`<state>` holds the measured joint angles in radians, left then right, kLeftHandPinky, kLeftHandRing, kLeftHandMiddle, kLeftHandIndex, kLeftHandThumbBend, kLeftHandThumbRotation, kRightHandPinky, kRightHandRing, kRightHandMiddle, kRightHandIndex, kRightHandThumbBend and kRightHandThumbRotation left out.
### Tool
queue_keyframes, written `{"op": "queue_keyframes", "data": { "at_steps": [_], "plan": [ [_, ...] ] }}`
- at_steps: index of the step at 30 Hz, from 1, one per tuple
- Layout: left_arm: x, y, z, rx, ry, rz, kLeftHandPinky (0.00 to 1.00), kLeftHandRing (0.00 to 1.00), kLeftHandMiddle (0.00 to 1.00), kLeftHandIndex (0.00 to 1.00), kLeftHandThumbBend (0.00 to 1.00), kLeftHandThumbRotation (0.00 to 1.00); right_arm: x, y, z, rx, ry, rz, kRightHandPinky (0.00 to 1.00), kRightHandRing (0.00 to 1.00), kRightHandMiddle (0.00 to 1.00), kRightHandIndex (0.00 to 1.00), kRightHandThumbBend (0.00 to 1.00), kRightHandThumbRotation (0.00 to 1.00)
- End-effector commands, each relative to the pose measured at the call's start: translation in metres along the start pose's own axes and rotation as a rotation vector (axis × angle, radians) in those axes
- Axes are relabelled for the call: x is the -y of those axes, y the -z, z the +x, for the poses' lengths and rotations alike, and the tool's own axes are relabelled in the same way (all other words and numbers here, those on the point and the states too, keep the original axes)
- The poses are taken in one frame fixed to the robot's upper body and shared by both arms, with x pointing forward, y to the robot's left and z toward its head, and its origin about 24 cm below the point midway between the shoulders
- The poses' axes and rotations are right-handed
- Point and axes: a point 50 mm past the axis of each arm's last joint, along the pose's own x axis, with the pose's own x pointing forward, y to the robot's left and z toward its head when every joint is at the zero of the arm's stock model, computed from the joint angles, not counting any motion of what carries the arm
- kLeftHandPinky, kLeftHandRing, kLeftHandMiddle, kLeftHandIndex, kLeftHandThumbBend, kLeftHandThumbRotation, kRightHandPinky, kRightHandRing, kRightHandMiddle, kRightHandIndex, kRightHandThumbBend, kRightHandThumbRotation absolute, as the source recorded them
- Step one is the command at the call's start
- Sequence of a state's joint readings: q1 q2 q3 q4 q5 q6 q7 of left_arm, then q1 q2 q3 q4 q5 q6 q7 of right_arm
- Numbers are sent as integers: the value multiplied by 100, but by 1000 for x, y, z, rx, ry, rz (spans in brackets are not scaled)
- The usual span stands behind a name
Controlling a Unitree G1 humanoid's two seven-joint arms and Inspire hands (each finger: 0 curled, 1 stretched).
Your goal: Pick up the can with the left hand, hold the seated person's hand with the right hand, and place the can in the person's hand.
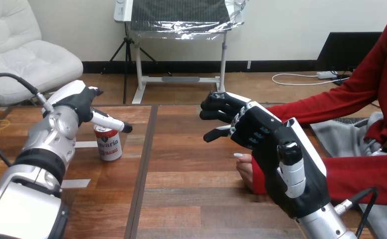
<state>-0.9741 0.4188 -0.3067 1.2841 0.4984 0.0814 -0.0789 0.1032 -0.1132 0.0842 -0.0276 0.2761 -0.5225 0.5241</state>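
A red and white can stands upright on the wooden table, left of the middle. My left hand is just behind and left of it, open, with one straight finger reaching across above the can's top. My right hand hovers open at the right, fingers stretched toward the far left. The person's hand lies on the table beneath it, mostly hidden; I cannot tell whether the two touch. A second red sleeve runs in behind my right hand.
Two white tape marks lie on the table left of the can. A thin yellow ring lies at the far left. A dark seam runs down the table between the can and the person's hand.
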Motion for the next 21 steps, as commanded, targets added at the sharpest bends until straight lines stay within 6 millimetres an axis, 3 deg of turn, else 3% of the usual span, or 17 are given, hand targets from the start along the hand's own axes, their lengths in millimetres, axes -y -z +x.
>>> {"op": "queue_keyframes", "data": {
  "at_steps": [1,21],
  "plan": [
    [-13,-14,0,35,-46,-25,89,99,98,93,91,35,0,-8,11,79,2,-8,63,79,80,80,87,100],
    [-10,-15,0,29,-12,-6,74,90,92,90,88,37,0,-9,11,80,0,-2,63,79,80,79,88,100]
  ]
}}
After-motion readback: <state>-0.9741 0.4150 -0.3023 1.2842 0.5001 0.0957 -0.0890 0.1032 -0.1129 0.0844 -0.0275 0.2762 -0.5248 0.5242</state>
